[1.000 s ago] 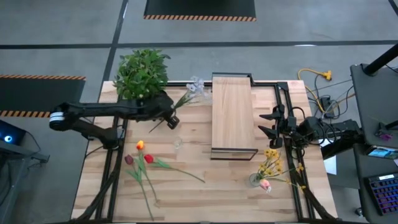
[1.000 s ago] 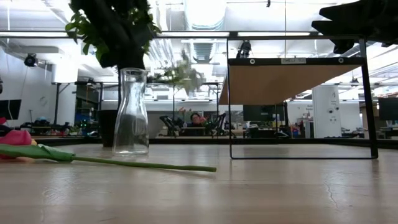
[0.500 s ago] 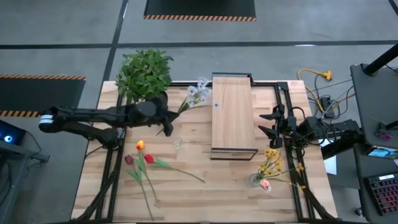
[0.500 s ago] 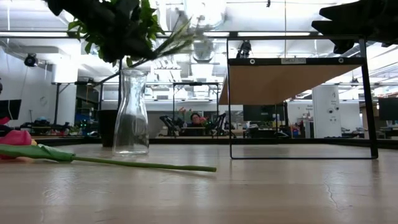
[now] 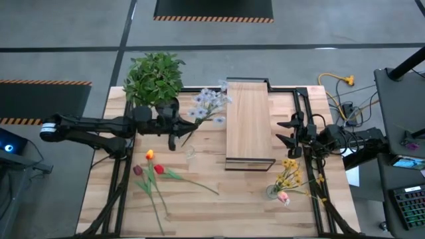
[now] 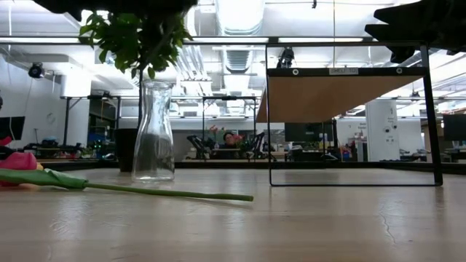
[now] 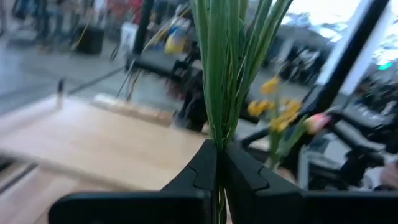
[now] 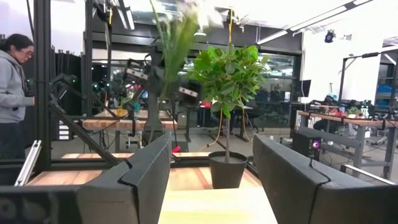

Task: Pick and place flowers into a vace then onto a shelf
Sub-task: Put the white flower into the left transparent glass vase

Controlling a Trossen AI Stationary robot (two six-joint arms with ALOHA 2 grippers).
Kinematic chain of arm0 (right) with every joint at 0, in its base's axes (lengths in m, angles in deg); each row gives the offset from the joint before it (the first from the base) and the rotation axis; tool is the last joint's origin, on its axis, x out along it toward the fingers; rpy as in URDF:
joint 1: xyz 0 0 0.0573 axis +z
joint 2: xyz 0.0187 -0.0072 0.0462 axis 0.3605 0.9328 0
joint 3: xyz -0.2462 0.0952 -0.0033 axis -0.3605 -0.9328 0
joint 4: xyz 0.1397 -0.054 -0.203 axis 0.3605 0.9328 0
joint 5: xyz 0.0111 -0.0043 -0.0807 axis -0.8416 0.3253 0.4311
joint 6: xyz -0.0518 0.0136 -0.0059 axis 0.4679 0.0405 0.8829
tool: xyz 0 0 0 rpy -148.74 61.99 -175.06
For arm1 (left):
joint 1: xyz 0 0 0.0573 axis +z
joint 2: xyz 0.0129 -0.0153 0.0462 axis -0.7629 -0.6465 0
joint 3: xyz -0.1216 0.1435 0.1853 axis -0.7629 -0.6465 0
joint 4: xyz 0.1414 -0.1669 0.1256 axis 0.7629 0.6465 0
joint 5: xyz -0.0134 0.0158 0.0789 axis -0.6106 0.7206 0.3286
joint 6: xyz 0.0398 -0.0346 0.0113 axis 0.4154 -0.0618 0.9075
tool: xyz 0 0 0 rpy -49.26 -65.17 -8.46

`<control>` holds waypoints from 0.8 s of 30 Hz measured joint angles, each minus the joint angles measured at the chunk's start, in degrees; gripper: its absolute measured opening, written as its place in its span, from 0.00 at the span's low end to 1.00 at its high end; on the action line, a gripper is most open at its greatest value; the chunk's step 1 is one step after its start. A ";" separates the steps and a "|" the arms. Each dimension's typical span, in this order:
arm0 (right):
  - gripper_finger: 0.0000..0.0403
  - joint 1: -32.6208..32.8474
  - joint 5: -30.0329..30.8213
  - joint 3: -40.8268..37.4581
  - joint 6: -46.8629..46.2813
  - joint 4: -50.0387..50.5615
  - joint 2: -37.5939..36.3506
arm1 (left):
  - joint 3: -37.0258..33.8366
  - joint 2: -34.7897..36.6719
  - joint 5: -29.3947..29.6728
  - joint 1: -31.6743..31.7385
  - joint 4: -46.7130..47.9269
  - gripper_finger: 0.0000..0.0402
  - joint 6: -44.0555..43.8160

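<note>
My left gripper (image 5: pixel 178 135) is shut on a bunch of pale white-grey sprigs (image 5: pixel 209 103), held in the air between the potted plant and the shelf (image 5: pixel 249 123). The clear glass vase (image 5: pixel 190 152) (image 6: pixel 154 131) stands upright on the table just near of that gripper. Red and yellow tulips (image 5: pixel 150 171) lie flat on the table's near left. Small yellow blooms with a pink tulip (image 5: pixel 288 178) stand in a vase at the near right. My right gripper (image 5: pixel 287 133) waits open at the shelf's right side (image 8: pixel 211 180). My left gripper pinches the sprigs' green stems (image 7: pixel 217 134) between its two shut fingers (image 7: pixel 245 168), several stems bunched together, low on their length. The sprigs are lifted clear of the table. The stems slant up toward the far right, and their blooms (image 5: pixel 211 101) are near the shelf's left edge.
A bushy green potted plant (image 5: pixel 154 78) stands at the far left, close behind my left arm. The shelf's black frame (image 6: pixel 349 109) stands mid-table. A tulip stem (image 6: pixel 167 192) lies across the near table. A person (image 8: pixel 12 93) stands beyond the table.
My left gripper has risen and turned, raising the sprigs. Their blooms have swung up and come nearer the overhead camera. In the low view they have risen out of the picture's top. The vase has kept still.
</note>
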 joint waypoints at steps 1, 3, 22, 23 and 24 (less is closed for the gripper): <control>0.54 0.00 0.00 0.00 0.00 0.00 0.00 | -0.51 -0.01 -0.56 -0.30 -1.99 0.00 0.26; 0.54 -0.01 0.00 0.00 -0.01 0.00 0.00 | -1.72 -0.30 -0.85 -0.98 -6.19 0.00 0.35; 0.54 -0.01 0.02 0.00 -0.03 1.01 0.04 | -16.43 -0.79 -0.86 -3.22 -27.86 0.00 4.91; 0.54 -0.01 0.02 0.00 -0.03 1.00 0.04 | -16.62 -0.96 -0.86 -3.22 -28.80 0.00 5.75; 0.54 -0.01 0.02 0.00 -0.03 1.01 0.04 | -16.82 -1.05 -0.86 -3.22 -29.51 0.00 6.49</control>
